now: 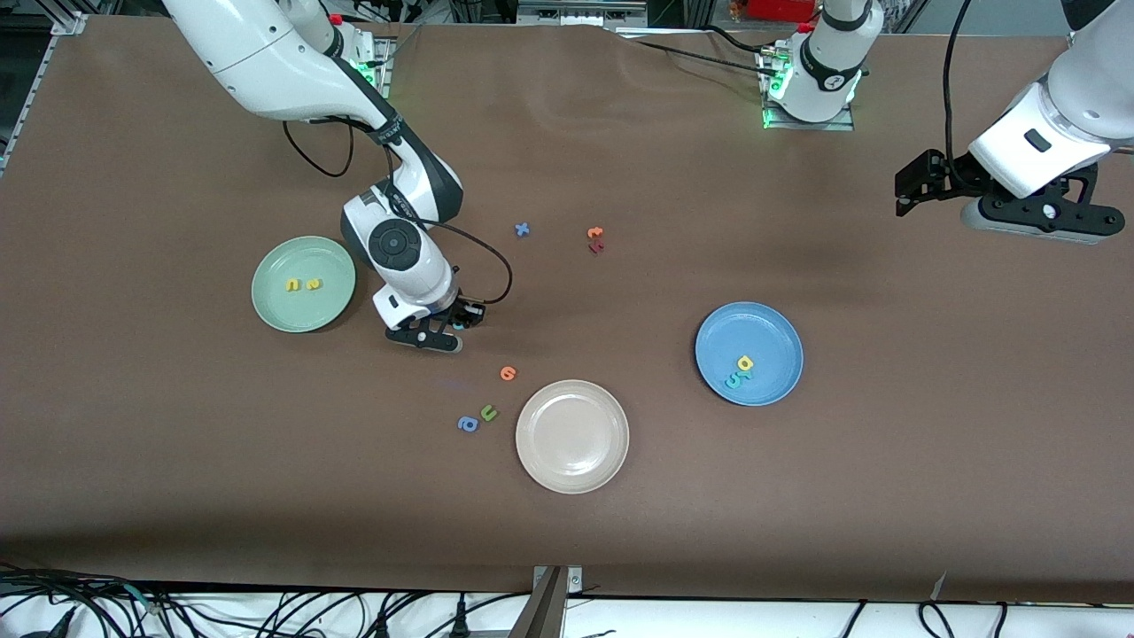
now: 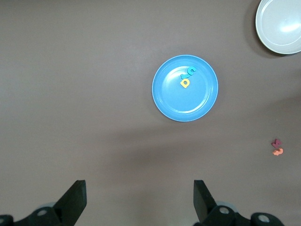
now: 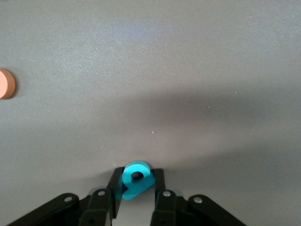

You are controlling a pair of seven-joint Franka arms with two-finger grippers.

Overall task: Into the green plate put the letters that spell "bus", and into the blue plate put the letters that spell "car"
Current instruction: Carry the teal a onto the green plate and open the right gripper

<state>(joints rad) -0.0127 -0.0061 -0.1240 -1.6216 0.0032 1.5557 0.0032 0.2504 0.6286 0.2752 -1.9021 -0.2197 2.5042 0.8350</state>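
The right gripper was down at the counter between the green plate and the beige plate, its jaws pinching the teal "b"; the right wrist view showed the letter squeezed between both pads, low over the brown surface, which suited a pick meant to carry it to the green plate close by; that plate already held the yellow "u" and the yellow "s" side by side, so "bus" seemed to lack only the "b".

The blue plate, toward the left arm's end of the counter, held the yellow "a" with teal letters touching it, apparently the "c" and the "r", though they lay too close together to tell apart; "car" looked finished, which may be why the left arm waited; the left gripper hung high over the counter at its own end, jaws spread wide and empty.

The distractors lay loose on the counter: a small orange letter just nearer the camera than the right gripper; a green "u" and a blue "a" beside the beige plate, which sat empty; a blue cross-shaped piece and an orange and dark red pair nearer the robot bases.

The counter was covered in plain brown matting, slightly rippled near the bases; cables ran along its near edge.
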